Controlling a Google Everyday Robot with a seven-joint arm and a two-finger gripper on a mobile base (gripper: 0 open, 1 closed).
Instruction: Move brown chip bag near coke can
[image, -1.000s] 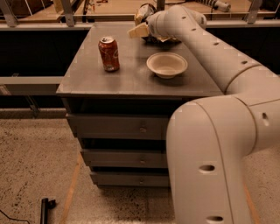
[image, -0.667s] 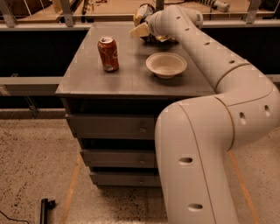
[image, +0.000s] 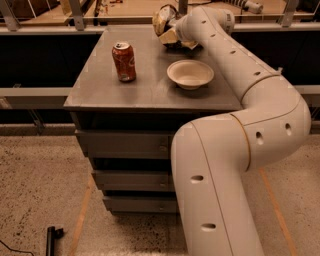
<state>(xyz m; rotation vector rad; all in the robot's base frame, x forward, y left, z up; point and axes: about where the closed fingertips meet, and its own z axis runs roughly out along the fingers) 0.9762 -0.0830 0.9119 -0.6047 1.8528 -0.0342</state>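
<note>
The coke can (image: 124, 61), red with white lettering and a silver top, stands upright on the left part of the grey tabletop (image: 150, 92). The brown chip bag (image: 161, 21), crumpled with tan edges, lies at the table's far edge, right of the can and well apart from it. My gripper (image: 172, 34) is at the bag, at the end of the white arm that reaches over the table from the right. The wrist hides most of it and part of the bag.
A white bowl (image: 190, 74) sits on the table right of the can, in front of the bag and left of my forearm. The table has drawers (image: 125, 145) below. A rail runs behind it. A black object (image: 50, 237) lies on the floor at lower left.
My arm's elbow and upper link have swung left and fill less of the view. The wrist stays at the bag. The can and bowl have not moved.
</note>
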